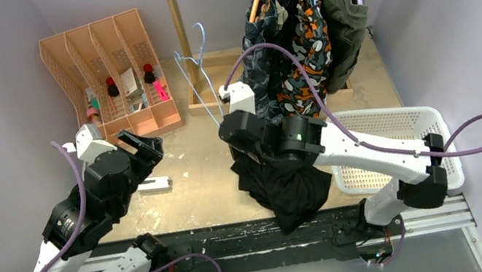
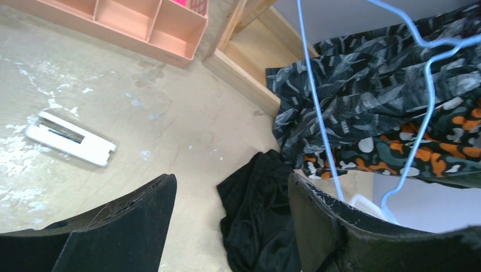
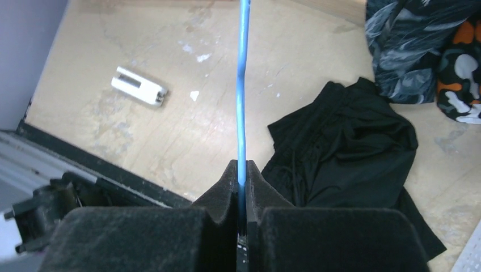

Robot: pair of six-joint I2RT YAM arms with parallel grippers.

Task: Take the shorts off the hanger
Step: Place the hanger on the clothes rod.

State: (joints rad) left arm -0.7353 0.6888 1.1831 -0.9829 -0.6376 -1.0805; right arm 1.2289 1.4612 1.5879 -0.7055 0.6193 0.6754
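Observation:
Black shorts lie crumpled on the table near its front edge, off any hanger. A bare light-blue wire hanger stands up from my right gripper, which is shut on its wire just left of and above the black shorts. Blue-grey patterned shorts, camouflage shorts and olive shorts hang on the rack behind. My left gripper is open and empty, left of the black shorts.
An orange divided organizer with small items stands at the back left. A flat white piece lies on the table by the left gripper. A white mesh basket sits at the right. The wooden rack post rises behind the hanger.

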